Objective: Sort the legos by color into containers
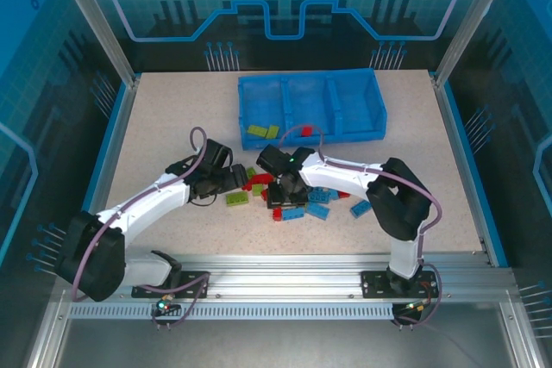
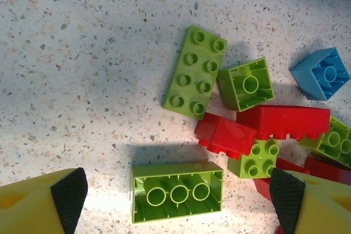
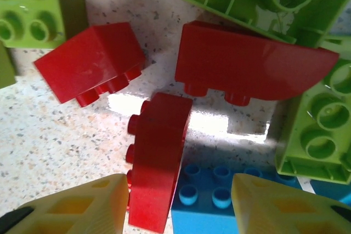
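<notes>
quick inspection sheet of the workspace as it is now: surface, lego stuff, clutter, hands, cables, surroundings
surface: speckled tabletop, no spills seen
job's things: loose legos in red, lime and blue piled in front of the tray; two lime bricks in its left compartment, one sorted red brick in the middle one
clutter: nothing seen
hands: left hand open, astride an upturned lime brick; right hand open around a tipped red brick
cables: left arm's cable and right arm's cable loop off the arms
surroundings: blue panel walls, aluminium rail at the near edge
</notes>
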`<state>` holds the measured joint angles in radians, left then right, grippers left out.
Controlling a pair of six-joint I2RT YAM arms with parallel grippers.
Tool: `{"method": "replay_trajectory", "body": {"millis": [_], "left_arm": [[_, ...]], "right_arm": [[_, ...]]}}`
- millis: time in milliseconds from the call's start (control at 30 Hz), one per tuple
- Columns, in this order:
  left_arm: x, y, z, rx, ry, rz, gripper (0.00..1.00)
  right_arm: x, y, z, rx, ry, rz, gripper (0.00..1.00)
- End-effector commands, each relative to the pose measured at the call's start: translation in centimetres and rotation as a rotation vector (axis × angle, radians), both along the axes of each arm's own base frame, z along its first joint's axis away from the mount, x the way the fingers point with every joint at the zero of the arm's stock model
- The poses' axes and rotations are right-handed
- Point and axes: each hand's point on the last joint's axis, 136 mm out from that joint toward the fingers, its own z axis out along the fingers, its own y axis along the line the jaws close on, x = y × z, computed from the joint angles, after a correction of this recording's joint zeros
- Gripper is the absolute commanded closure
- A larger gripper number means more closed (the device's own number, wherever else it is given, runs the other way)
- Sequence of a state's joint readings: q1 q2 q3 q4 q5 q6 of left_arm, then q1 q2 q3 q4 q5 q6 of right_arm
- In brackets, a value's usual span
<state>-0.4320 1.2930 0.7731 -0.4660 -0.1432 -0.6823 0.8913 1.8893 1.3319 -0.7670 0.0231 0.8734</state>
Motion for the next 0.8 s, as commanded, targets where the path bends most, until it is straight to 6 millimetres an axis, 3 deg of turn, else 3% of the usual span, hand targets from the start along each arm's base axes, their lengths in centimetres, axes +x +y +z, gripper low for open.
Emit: {"method": "replay_trajectory", "body": {"millis": [0, 167, 467, 667, 767], "left_arm": [[-0.5, 0.8, -0.2, 0.006, 0.005, 0.025, 0.09], [-0.5, 0.7, -0.4, 0.003, 0.01, 0.026, 0.09], [-0.7, 0.8, -0.4, 0.005, 0.011, 0.028, 0.09], [-0.6, 0.8, -0.5, 0.0, 0.012, 0.032, 0.09], [-0.7, 0.8, -0.4, 0.001, 0.011, 0.031, 0.09]], "right_arm": [[0.2, 1.3, 0.2, 0.009, -0.007, 0.026, 0.47], [-0.1, 2.1, -0.2, -0.001, 0.002, 0.06, 0.47], [-0.4, 1.5, -1.0, -0.034, 0.024, 0.052, 0.49], [-0.4, 1.5, -1.4, -0.047, 0.032, 0.051, 0.67], [0.0, 2.1, -0.1, -0.004, 0.0, 0.05, 0.74]]}}
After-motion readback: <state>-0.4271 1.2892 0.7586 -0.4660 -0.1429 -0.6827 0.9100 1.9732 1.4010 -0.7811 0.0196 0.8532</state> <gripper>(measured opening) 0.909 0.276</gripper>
